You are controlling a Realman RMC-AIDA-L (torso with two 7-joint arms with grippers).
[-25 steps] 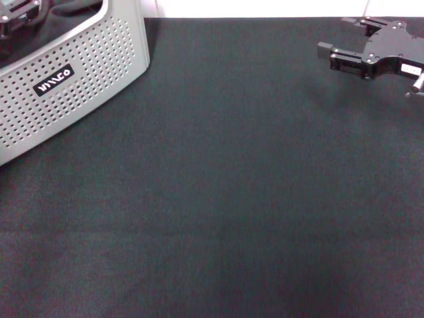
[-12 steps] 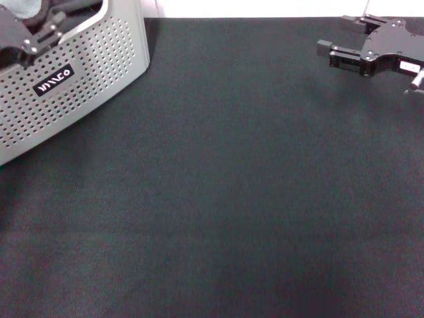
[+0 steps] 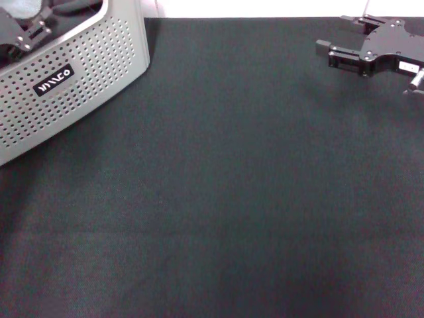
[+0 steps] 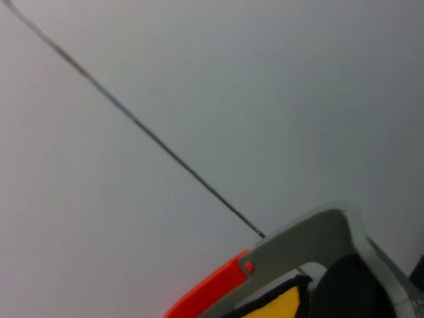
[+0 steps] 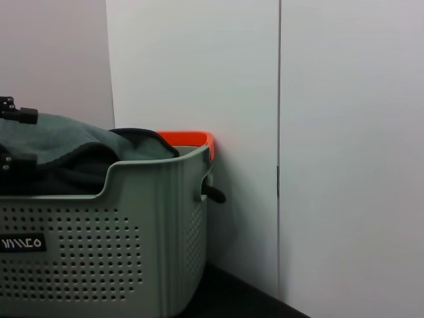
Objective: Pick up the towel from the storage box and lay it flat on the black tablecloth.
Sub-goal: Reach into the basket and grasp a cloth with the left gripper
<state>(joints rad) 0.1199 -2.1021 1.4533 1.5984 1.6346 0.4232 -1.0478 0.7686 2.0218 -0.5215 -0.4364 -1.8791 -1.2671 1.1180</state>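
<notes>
My left gripper is over the box, at the far left corner of the desk. Its fingers are released, though only part of the black frame shows above the rim. A pale grey cloth shows just beside it inside the box.

The towel lies heaped in the box, rising over the rim, its grey back up and its black trim curling along the top; from my left wrist a yellow patch of it with the black trim shows by the rim. An orange edge shows behind the box against the white wall.

My right gripper hangs over the far right corner of the desk, empty, its fingers apart, above the black cloth, which covers the desk.
</notes>
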